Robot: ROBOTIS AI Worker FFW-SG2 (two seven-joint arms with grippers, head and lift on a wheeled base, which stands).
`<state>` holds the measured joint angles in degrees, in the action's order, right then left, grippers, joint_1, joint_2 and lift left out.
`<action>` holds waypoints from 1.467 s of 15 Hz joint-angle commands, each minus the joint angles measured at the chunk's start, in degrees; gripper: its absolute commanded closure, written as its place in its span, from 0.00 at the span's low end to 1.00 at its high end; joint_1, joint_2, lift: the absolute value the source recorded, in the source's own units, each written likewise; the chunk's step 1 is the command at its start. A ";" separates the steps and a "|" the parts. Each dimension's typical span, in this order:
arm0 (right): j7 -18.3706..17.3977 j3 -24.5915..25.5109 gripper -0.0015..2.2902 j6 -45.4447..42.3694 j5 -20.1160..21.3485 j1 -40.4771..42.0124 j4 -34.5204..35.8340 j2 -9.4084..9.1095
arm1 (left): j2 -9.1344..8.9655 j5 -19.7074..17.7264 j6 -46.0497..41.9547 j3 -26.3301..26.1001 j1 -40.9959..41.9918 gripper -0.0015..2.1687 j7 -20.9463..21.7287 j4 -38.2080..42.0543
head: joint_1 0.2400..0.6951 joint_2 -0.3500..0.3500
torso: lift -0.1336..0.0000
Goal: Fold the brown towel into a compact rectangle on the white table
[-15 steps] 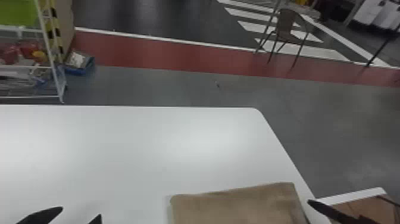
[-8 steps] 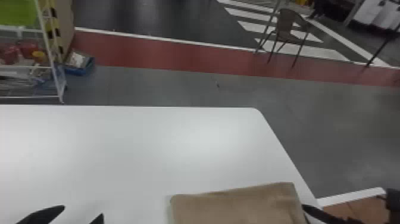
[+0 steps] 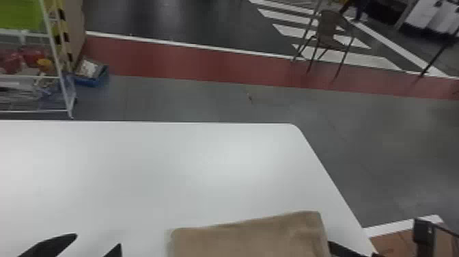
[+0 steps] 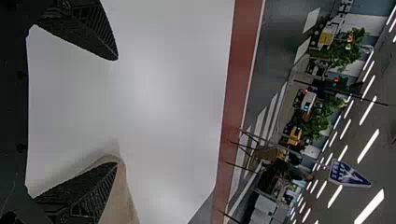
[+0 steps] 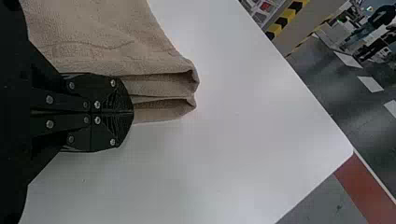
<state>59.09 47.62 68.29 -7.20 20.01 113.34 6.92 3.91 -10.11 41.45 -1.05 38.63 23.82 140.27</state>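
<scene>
"Where is the brown towel (image 3: 246,239) lying?"

"It's resting on the white table (image 3: 170,171), toward the robot's right, with its right edge running near the table's slanting side. In the right wrist view it's showing stacked folds at one end."

"And the left gripper (image 3: 98,240)?"

"It's hanging over the table, to the left of the towel. In the left wrist view, its fingers (image 4: 86,30) are standing wide apart, with nothing sitting between them."

"What is the right gripper (image 3: 334,246) doing?"

"It's sitting right at the towel's right edge. In the right wrist view, its two fingers (image 5: 100,95) are pressing flat together beside the folds. Whether they're pinching any cloth, nobody can tell."
</scene>
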 commanded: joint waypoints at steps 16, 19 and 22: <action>-1.69 -14.49 0.85 9.36 -0.01 3.28 11.72 -6.98 | 1.28 0.44 -6.15 -3.43 3.29 0.04 -0.09 -0.35 | 1.00 0.00 | 0.08; -1.69 -15.01 0.85 9.72 -0.71 5.56 14.36 -6.98 | 1.63 0.53 -7.21 -4.66 4.08 0.04 0.00 -0.26 | 1.00 0.00 | 0.08; -1.25 -10.71 0.79 10.77 -4.05 6.44 16.03 -6.98 | 2.68 1.85 -8.96 -7.21 4.78 0.11 -0.70 -0.53 | 1.00 0.00 | 0.08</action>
<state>57.73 34.46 78.57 -9.21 26.14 128.76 0.00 6.07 -9.00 33.79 -6.99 43.00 23.35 140.05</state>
